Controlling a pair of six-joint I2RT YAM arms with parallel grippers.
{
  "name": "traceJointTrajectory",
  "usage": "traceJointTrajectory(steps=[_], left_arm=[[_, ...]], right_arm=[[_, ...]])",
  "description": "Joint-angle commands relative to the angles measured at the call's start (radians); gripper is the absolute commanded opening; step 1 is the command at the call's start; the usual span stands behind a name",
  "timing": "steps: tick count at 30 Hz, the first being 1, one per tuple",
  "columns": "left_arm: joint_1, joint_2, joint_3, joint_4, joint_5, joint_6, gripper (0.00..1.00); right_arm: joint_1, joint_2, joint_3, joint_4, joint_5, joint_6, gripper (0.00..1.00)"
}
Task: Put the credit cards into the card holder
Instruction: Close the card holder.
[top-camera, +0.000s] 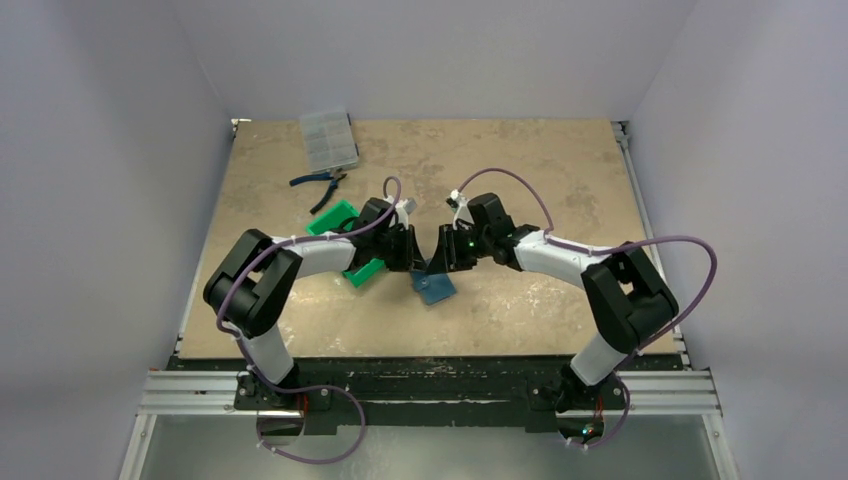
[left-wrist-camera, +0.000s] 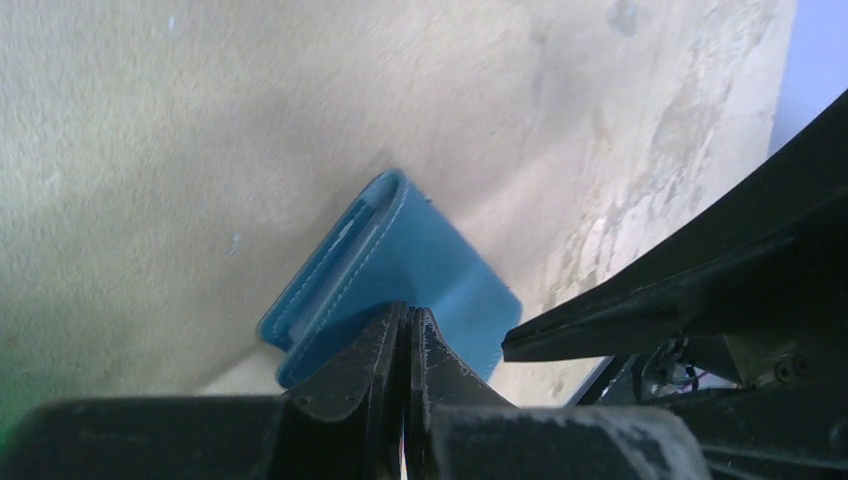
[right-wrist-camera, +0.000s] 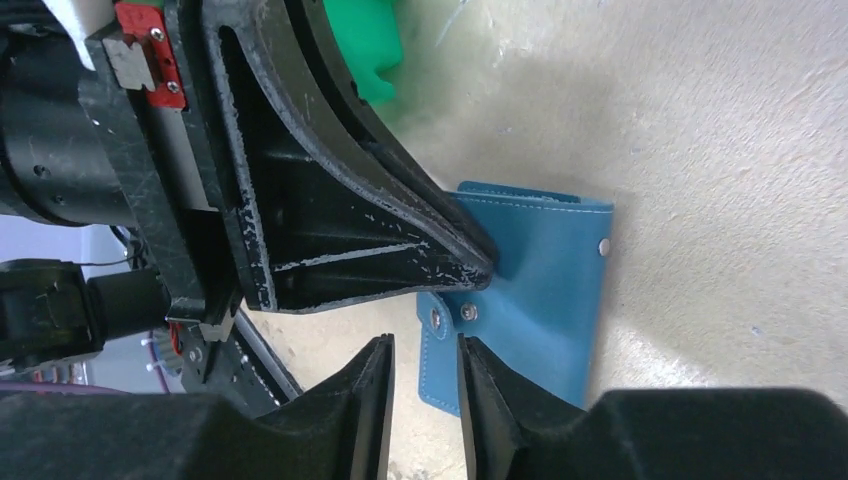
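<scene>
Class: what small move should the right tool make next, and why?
Probably ease forward and close on the clasp tab. The left tool is shut on an edge of the card holder, and the right tool stands open with the tab just beyond its fingertips. Gripping the tab should let the holder be pulled open.

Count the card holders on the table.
1. The teal-blue card holder is near the table's middle, one edge pinched in the left end effector, the right end effector open beside it. Others may be hidden.
</scene>
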Motion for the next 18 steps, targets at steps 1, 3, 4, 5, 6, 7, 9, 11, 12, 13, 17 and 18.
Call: traceJointTrajectory(steps=[1, 3, 4, 5, 6, 7, 9, 11, 12, 13, 17, 18], left_arm=[[-0.002, 0.014, -0.034, 0.048, -0.001, 0.027, 0.00], [-0.002, 0.004, -0.042, 0.037, -0.022, 0.034, 0.00], [-0.002, 0.000, -0.044, 0.033, -0.028, 0.038, 0.00], [-0.002, -0.001, -0.045, 0.027, -0.033, 0.042, 0.00], [-0.002, -0.002, -0.045, 0.023, -0.035, 0.046, 0.00], [-0.002, -0.002, -0.045, 0.020, -0.037, 0.048, 0.00], [-0.002, -0.007, -0.049, 0.020, -0.040, 0.048, 0.00], [-0.002, -0.016, -0.056, 0.020, -0.047, 0.047, 0.00], [-0.002, -0.020, -0.060, 0.020, -0.051, 0.049, 0.00], [-0.001, -0.022, -0.060, 0.019, -0.055, 0.049, 0.00], [0.000, -0.026, -0.062, 0.015, -0.057, 0.052, 0.00], [0.000, -0.026, -0.061, 0.017, -0.057, 0.051, 0.00]], right_arm=[[-0.003, 0.027, -0.018, 0.053, -0.076, 0.017, 0.36], [-0.002, 0.032, -0.022, 0.054, -0.086, 0.014, 0.40], [-0.001, 0.036, -0.022, 0.054, -0.093, 0.013, 0.40], [0.001, 0.042, -0.023, 0.053, -0.097, 0.013, 0.40], [0.004, 0.050, -0.023, 0.065, -0.104, 0.013, 0.40], [0.005, 0.061, -0.023, 0.080, -0.113, 0.014, 0.39], [0.011, 0.082, -0.021, 0.094, -0.129, 0.021, 0.38], [0.016, 0.100, -0.019, 0.113, -0.138, 0.029, 0.37], [0.017, 0.108, -0.020, 0.122, -0.140, 0.033, 0.36], [0.019, 0.116, -0.019, 0.129, -0.142, 0.036, 0.35], [0.025, 0.138, -0.005, 0.134, -0.135, 0.037, 0.29], [0.025, 0.142, -0.001, 0.134, -0.134, 0.037, 0.26]])
